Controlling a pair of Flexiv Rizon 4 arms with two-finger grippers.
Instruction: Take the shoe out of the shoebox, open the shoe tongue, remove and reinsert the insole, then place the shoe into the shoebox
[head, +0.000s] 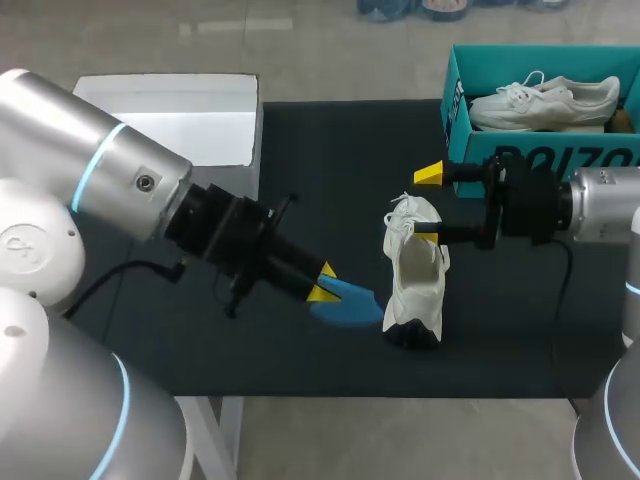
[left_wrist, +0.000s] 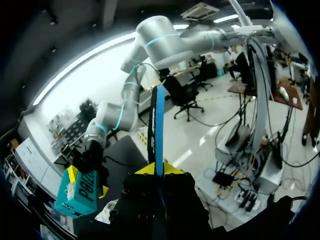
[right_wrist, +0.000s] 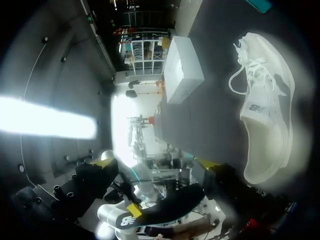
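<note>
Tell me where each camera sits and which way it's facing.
Head view: above and behind, looking down at the table; both arms enter, left gripper and right gripper showing.
Left wrist view: on the left wrist, looking along the blue insole held in its jaws toward the right arm.
Right wrist view: on the right wrist, looking across the table past its open jaws, white shoe beside them.
Shared: head and left wrist views both show the insole and teal shoebox.

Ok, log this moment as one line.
left gripper: shut on insole | right gripper: open, above shoe | shoe: upright on table
</note>
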